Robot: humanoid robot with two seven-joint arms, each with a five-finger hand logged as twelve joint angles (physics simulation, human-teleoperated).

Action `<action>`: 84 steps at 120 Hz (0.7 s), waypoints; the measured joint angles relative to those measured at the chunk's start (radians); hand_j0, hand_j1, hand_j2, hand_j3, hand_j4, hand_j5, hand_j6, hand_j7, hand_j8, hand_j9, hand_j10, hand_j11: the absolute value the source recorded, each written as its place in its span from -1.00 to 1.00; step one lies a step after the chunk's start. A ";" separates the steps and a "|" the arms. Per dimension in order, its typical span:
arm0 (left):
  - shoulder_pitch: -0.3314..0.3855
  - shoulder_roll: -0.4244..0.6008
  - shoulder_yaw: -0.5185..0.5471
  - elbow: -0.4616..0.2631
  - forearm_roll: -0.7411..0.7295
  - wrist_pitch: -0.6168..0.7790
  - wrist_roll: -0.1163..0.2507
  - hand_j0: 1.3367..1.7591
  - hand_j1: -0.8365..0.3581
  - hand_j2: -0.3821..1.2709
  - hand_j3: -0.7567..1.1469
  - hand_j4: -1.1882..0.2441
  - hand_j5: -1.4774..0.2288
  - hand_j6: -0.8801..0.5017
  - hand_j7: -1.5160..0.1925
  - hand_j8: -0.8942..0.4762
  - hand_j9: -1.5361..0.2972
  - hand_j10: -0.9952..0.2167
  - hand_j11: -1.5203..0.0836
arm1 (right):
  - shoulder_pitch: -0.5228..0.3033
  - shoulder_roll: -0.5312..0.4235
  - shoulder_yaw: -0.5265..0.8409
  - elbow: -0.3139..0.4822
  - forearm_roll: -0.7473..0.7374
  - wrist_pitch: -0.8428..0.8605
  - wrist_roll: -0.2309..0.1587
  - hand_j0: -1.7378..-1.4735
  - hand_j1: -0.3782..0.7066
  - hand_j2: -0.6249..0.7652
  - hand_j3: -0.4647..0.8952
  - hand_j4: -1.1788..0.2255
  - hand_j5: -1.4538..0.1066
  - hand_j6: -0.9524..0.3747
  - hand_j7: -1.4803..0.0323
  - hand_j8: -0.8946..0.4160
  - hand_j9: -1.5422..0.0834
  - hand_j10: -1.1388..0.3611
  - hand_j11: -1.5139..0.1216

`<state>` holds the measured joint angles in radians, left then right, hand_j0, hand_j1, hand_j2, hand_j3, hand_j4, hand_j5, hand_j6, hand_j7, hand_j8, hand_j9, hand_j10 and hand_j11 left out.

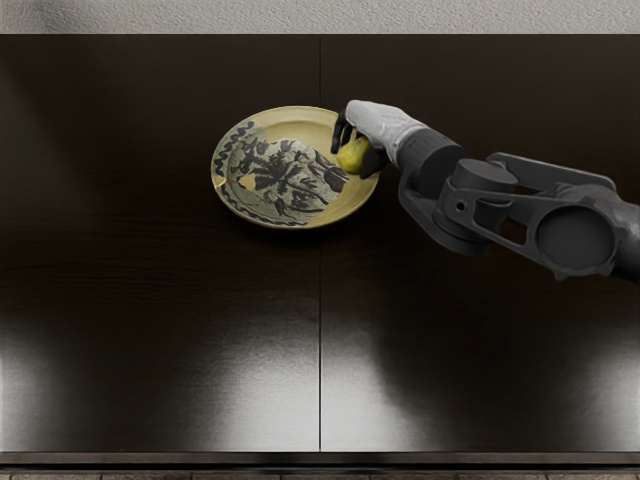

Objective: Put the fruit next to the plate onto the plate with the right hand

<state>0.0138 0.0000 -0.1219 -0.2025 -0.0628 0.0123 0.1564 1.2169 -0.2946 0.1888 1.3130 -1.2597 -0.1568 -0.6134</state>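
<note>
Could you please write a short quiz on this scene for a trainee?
1. True or false: the right hand is shut on the yellow fruit.
2. Over which part of the plate is the fruit? A left edge; B centre; C right edge.
3. Fill in: the plate sits on a dark ___.
Key: 1 true; 2 C; 3 table.

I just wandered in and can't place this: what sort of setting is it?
Likely a computer-rendered dining-table scene rather than a real room: a dark glossy table, a painted yellow plate, and a robot's right hand gripping a yellow fruit at the plate's edge.
</note>
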 joint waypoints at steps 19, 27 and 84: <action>0.000 0.000 0.000 0.000 0.000 0.000 0.000 0.52 0.98 -0.54 -0.20 0.66 0.73 0.27 0.77 0.30 0.68 0.64 0.90 | -0.005 0.055 0.004 -0.013 0.000 -0.002 0.000 -0.38 0.31 0.24 -0.32 -0.30 -0.27 -0.19 -0.22 -0.22 -0.19 -0.35 -0.22; 0.000 0.000 0.000 0.000 0.000 0.000 0.000 0.52 0.98 -0.54 -0.20 0.66 0.73 0.27 0.77 0.30 0.68 0.64 0.90 | -0.010 0.083 0.003 -0.018 0.001 -0.002 0.000 -0.39 0.32 0.25 -0.32 -0.30 -0.28 -0.18 -0.22 -0.21 -0.20 -0.35 -0.22; 0.000 0.000 0.000 0.000 0.000 0.000 0.000 0.52 0.98 -0.54 -0.20 0.66 0.73 0.27 0.77 0.30 0.68 0.64 0.90 | -0.038 0.225 -0.001 -0.153 -0.002 -0.005 0.001 -0.37 0.29 0.19 -0.32 -0.30 -0.28 -0.17 -0.22 -0.22 -0.20 -0.35 -0.24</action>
<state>0.0138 0.0000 -0.1218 -0.2025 -0.0628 0.0123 0.1564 1.1789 -0.0696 0.1879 1.1598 -1.2616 -0.1617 -0.6123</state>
